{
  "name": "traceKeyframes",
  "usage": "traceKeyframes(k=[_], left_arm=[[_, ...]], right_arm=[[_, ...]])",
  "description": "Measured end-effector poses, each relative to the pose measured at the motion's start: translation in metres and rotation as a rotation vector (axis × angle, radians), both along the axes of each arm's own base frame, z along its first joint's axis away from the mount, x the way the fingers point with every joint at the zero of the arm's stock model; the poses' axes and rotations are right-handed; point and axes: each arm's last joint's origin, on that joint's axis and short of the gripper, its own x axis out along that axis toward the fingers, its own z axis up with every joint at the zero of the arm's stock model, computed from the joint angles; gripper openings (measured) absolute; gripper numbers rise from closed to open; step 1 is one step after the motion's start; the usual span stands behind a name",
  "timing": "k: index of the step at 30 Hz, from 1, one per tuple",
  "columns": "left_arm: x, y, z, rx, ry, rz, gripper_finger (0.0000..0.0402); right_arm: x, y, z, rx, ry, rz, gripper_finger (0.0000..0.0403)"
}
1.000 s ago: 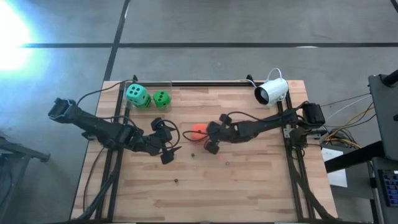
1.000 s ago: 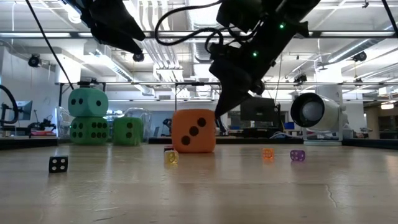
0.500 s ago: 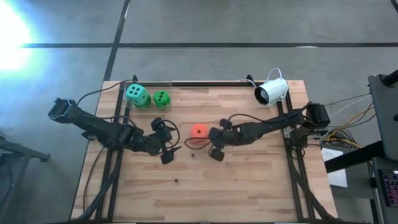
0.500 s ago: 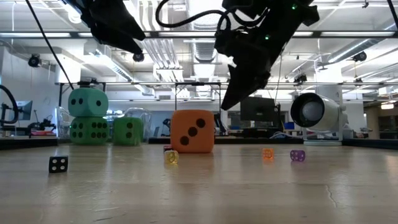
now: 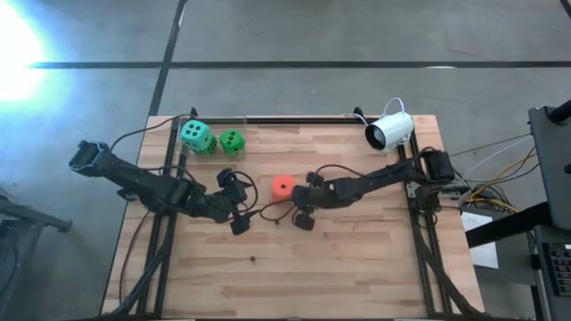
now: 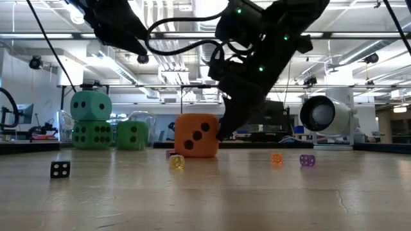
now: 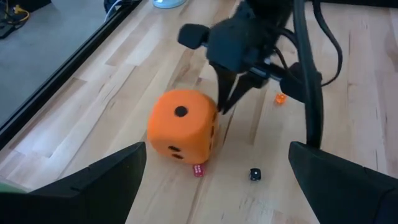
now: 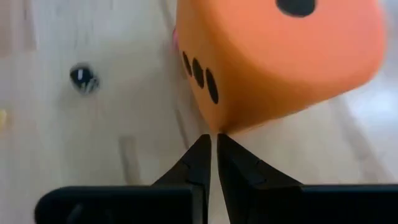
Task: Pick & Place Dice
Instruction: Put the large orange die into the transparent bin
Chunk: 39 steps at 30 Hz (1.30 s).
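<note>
Orange-red die [image 5: 283, 186] sits mid-worktop [image 5: 357, 267], unheld. Right gripper [image 8: 210, 144] clenched, tips nudging its corner; left gripper [image 5: 239, 198] spread wide, waiting just left. Step: push die left, likely. Next: push die further left, fingers shut, then back off

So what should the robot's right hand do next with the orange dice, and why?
Probably push it further left, then back off. The right hand is shut, its tips pressed together right at the edge of the orange dice, which sits on the table unheld. Shut like that it can only nudge the dice, not grab it. The left hand waits open nearby.
</note>
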Motion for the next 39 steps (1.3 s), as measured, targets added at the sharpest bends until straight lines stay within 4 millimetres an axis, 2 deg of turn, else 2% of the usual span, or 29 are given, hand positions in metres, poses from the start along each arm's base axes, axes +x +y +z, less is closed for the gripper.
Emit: traceKeyframes(k=[10, 17, 23, 31, 35, 39], left_arm=[[0.000, 0.000, 0.000, 0.000, 0.000, 0.000, 0.0399], [0.000, 0.000, 0.000, 0.000, 0.001, -0.001, 0.0399], [0.000, 0.000, 0.000, 0.002, 0.003, -0.001, 0.0399], [0.001, 0.003, -0.001, -0.020, 0.002, 0.009, 0.0399], [0.006, 0.019, -0.001, -0.053, 0.019, 0.026, 0.0399], [0.013, 0.044, -0.006, -0.084, 0.048, 0.093, 0.0399]], right_arm=[[0.008, -0.028, 0.006, -0.073, -0.085, -0.041, 0.0027], [0.005, -0.035, 0.011, -0.106, -0.066, -0.015, 0.0027], [-0.018, -0.020, 0.039, -0.104, -0.024, 0.027, 0.0027], [-0.064, 0.010, 0.093, -0.095, -0.167, 0.124, 0.0027], [-0.086, 0.015, 0.115, -0.122, -0.276, 0.142, 0.0027], [-0.105, 0.013, 0.127, -0.117, -0.341, 0.143, 0.0027]])
